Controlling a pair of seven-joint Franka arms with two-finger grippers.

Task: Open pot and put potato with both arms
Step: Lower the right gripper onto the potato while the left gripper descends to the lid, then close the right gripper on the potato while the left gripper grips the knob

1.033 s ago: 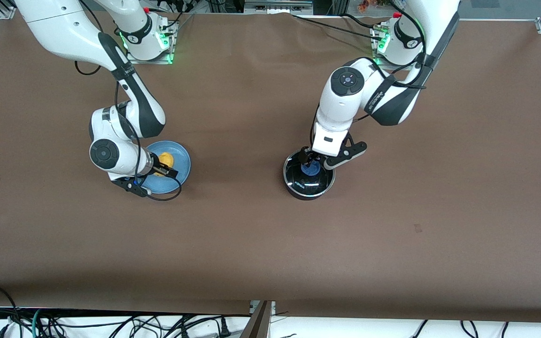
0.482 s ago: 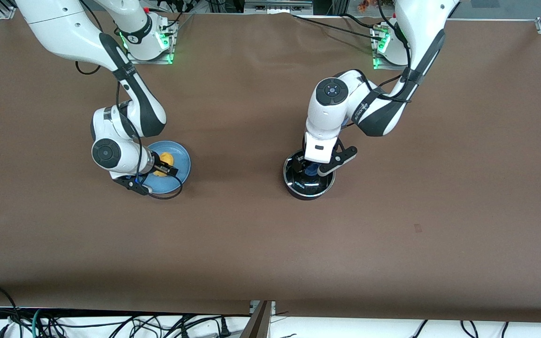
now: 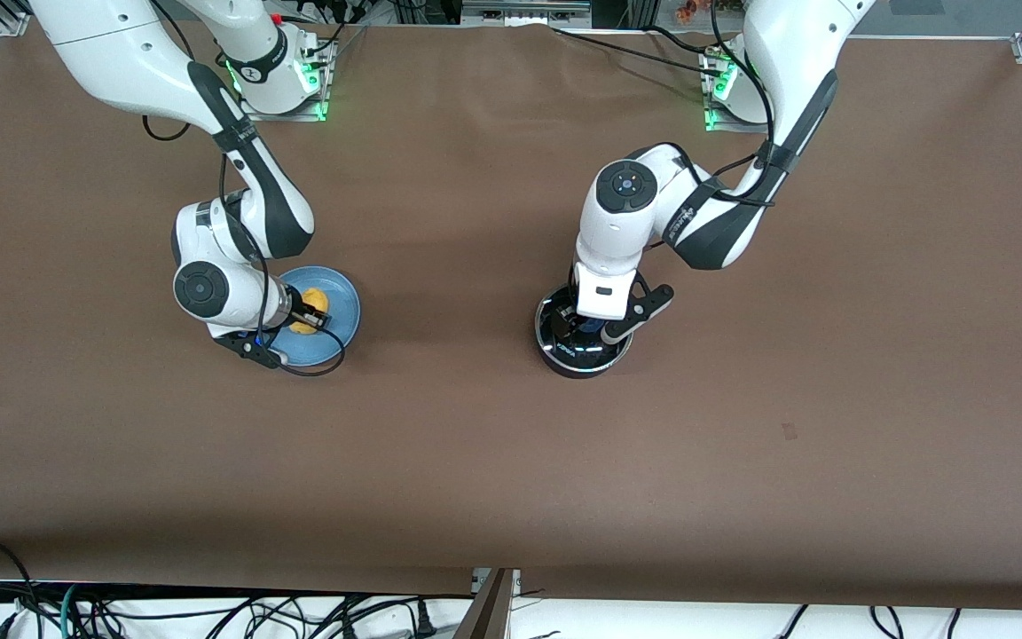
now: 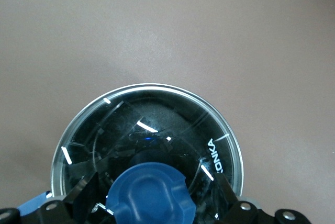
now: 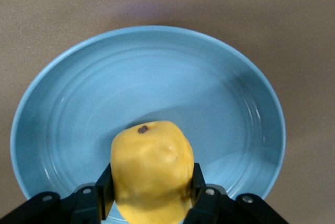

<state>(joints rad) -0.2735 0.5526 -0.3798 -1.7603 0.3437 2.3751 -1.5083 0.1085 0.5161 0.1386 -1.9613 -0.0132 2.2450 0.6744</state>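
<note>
The wide bench (image 3: 475,444) covered in brown cloth carries everything, with the two white jointed arms reaching down from their bases at its top edge.

The round flat light-blue plate (image 3: 342,306) lies toward the right arm's end of the bench. The small round black saucepan with a metal rim (image 3: 584,351) stands well apart from it, toward the left arm's end, with its round clear glass lid (image 4: 157,124) seated on the rim. The pot's long blue handle shows only as a sliver at the edge of the left wrist view.

The left arm's black two-finger tool (image 3: 589,321) sits low over the lid, its fingers (image 4: 233,195) standing on either side of the lid's blue knob (image 4: 151,195); whether they press the knob or stand off it, I cannot tell.

The right arm's black two-finger tool (image 3: 309,317) is down on the plate, its fingers (image 5: 198,185) pinching the small yellow-orange lumpy potato (image 5: 152,171) from both sides. The potato is on the plate, in the half nearer the right arm's wrist, with a small dark spot on its skin.
</note>
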